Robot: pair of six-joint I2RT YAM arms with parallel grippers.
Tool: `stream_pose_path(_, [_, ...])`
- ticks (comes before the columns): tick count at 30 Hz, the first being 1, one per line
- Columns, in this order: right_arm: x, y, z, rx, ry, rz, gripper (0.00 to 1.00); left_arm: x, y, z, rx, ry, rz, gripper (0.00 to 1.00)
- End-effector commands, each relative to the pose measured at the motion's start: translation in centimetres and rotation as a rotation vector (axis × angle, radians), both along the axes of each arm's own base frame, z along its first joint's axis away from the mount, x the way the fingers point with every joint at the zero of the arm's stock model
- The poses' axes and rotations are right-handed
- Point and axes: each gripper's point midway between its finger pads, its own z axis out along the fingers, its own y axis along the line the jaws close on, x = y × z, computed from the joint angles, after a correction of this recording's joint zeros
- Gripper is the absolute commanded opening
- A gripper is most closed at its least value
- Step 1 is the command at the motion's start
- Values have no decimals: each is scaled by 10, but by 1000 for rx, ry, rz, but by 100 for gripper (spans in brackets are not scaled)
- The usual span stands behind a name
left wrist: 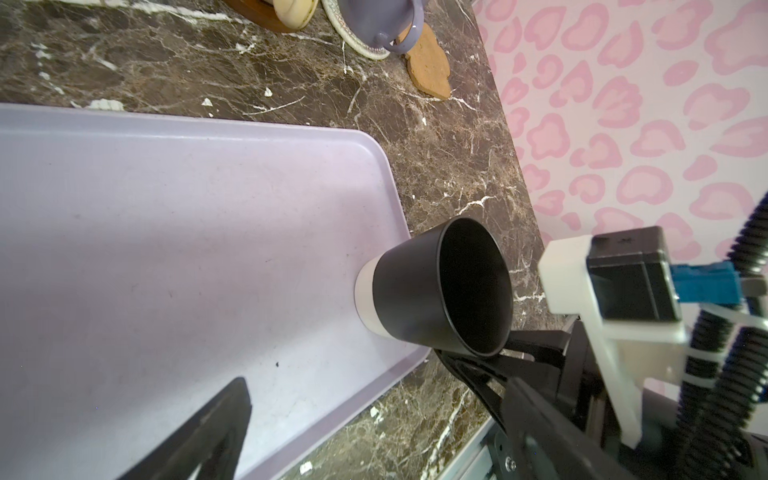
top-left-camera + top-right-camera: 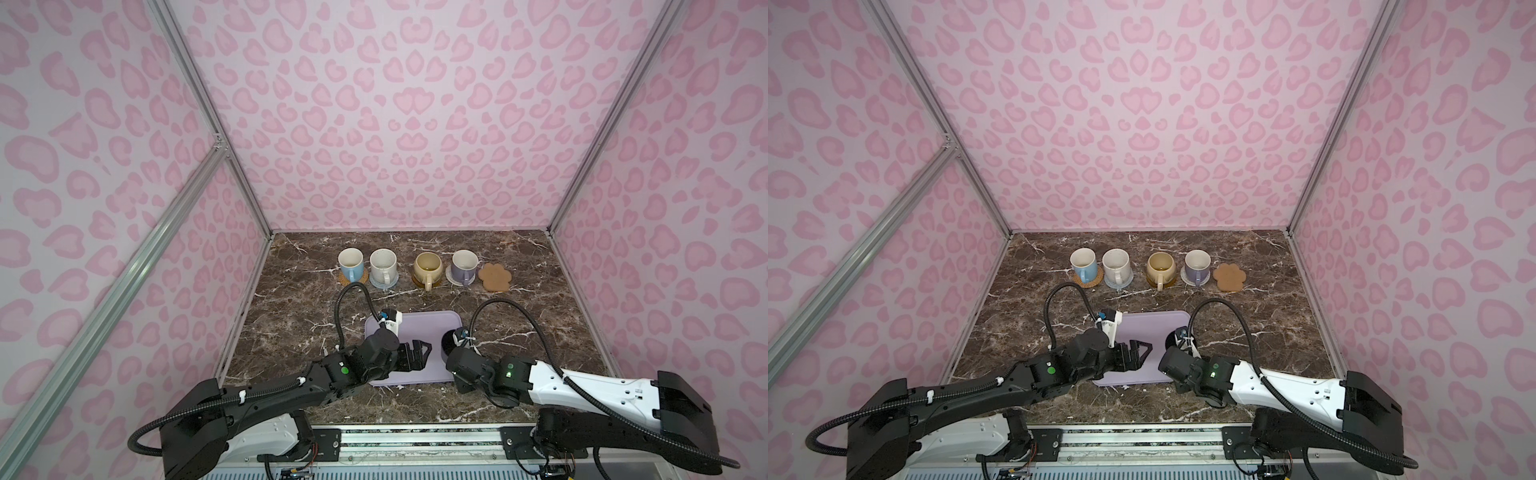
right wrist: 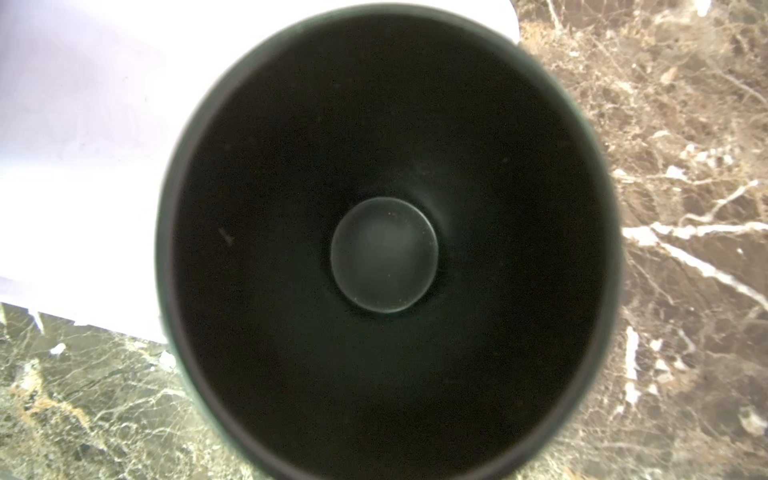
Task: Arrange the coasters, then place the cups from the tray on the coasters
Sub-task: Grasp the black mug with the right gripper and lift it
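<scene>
Left wrist view: right claw (image 1: 469,357) closed on black cup (image 1: 419,291) at tray (image 1: 166,208) corner; in a top view, left claw (image 2: 422,353) gapes, lower middle.

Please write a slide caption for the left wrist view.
The black mug at the edge of the lavender tray, right gripper closed on it; the paw-shaped coaster lies bare beyond.

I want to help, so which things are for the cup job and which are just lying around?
For the job: black cup, gripped by right claw; tray; empty paw coaster; left claw, open; blue cup, white cup, yellow cup, lavender cup; orange coaster, grey coaster, brown coaster, beige coaster under them.
Just there: table, pink walls, metal frame.
</scene>
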Motion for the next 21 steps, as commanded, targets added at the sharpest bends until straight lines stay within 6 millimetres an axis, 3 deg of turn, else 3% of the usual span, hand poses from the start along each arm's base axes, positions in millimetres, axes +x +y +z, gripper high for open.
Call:
stream_pose_path(1, [5, 2, 6, 3, -31, -4, 7, 6, -2, 13, -24, -43, 17, 96])
stream_pose_path(13, [17, -2, 29, -9, -107, -19, 2, 11, -4, 29, -31, -79, 18, 96])
stream_pose_path(21, [42, -15, 57, 6, -162, -45, 1, 18, -15, 59, -31, -115, 7, 96])
